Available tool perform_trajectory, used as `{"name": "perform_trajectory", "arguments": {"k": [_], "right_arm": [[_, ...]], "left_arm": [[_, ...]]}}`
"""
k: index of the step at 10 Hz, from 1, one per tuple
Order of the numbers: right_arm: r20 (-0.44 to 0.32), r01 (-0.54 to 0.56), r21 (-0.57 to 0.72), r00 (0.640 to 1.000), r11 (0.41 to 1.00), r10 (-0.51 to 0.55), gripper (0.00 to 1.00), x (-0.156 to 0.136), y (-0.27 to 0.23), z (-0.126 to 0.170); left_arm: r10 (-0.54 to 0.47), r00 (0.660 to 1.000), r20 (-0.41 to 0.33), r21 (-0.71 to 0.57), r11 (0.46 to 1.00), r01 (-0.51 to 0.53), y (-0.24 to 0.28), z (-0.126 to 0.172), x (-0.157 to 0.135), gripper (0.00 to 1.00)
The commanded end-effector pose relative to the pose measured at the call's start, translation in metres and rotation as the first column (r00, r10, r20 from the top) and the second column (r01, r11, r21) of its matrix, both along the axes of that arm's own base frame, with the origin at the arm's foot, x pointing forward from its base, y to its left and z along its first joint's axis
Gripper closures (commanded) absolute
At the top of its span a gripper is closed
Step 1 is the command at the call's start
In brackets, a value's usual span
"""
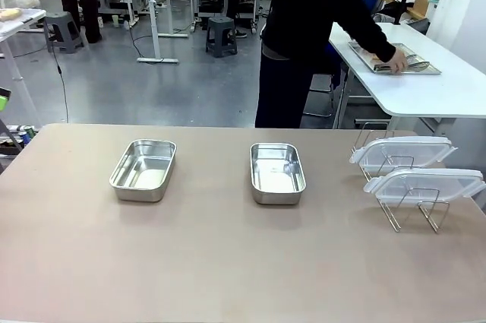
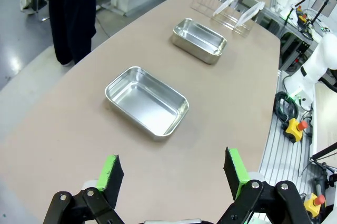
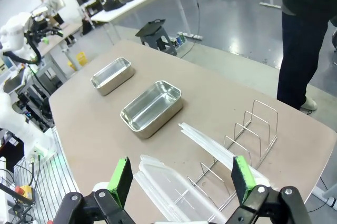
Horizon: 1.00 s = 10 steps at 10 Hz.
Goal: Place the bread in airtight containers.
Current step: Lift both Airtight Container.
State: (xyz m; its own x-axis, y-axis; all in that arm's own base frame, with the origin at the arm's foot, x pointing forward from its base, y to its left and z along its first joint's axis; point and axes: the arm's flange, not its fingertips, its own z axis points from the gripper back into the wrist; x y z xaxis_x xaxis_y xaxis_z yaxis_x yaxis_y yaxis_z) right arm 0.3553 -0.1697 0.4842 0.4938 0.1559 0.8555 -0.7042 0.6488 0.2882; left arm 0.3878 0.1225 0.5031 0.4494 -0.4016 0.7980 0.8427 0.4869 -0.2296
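My left jaws stand released, green pads [image 2: 111, 174] wide apart over bare tabletop [image 2: 63, 145]. The nearer steel container [image 2: 147, 100] lies empty just ahead of them, and the second steel container [image 2: 200, 37] sits farther on along the same line. My right jaws are likewise released and hold nothing. Directly below and ahead of them the two translucent lids [image 3: 171, 190] lean on the wire rack [image 3: 253, 129], with both containers beyond. The bread I cannot make out for certain. Far across from both jaws, the person's hand [image 1: 395, 61] rests on a metal tray [image 1: 363, 55] on a white side table [image 1: 456, 95], and the rolls may be there. I judge such bread light, soft and flaky, easily crushed, so I would close gently across the thick middle rather than the tapering ends. The containers look stiff and slippery, and should need no moving.
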Motion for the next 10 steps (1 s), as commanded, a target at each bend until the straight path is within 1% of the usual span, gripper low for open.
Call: {"name": "perform_trajectory", "arguments": {"k": [1, 10], "right_arm": [[0.039, -0.008, 0.01, 0.999, 1.0, 0.008, 0.0, 0.005, -0.0016, 0.0003], [0.039, -0.008, 0.01, 0.999, 1.0, 0.008, 0.0, 0.005, -0.0016, 0.0003]], "left_arm": [[-0.013, 1.0, 0.025, -0.023, 1.0, 0.014, 0.0011, 0.0008, 0.0019, 0.0], [-0.013, 1.0, 0.025, -0.023, 1.0, 0.014, 0.0011, 0.0008, 0.0019, 0.0]]}}
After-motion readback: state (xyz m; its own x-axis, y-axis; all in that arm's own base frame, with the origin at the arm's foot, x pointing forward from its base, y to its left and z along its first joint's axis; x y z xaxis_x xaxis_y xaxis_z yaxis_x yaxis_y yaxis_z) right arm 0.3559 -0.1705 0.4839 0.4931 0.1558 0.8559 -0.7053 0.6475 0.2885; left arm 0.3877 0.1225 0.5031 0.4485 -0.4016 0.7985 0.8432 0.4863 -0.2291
